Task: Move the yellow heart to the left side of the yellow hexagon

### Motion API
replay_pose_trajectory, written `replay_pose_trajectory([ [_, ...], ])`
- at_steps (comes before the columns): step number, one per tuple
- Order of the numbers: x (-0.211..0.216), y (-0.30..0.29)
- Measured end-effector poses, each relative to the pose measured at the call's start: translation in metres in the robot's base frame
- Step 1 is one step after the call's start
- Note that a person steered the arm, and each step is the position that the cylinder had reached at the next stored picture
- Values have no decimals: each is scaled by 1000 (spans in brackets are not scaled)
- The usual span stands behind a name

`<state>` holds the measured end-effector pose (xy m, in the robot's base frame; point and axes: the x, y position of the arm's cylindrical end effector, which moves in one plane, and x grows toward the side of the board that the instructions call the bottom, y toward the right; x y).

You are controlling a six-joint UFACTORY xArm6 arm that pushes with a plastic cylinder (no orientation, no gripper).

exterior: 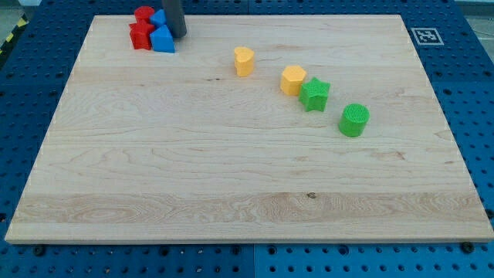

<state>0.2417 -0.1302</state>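
Note:
The yellow heart (244,61) sits on the wooden board (231,170) in the upper middle. The yellow hexagon (293,79) lies to its right and a little lower, with a gap between them. My tip (178,35) is at the view's top left, well left of the heart. It stands right next to a cluster of red and blue blocks. The rod comes down from the view's top edge.
A green star (315,94) touches the hexagon's lower right. A green cylinder (354,120) lies further right and lower. The cluster at top left holds a red block (142,35), a red cylinder (143,14) and two blue blocks (163,38).

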Motion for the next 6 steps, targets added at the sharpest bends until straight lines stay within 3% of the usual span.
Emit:
replay_pose_trajectory([
  [2, -8, 91],
  [5, 7, 98],
  [6, 30, 98],
])
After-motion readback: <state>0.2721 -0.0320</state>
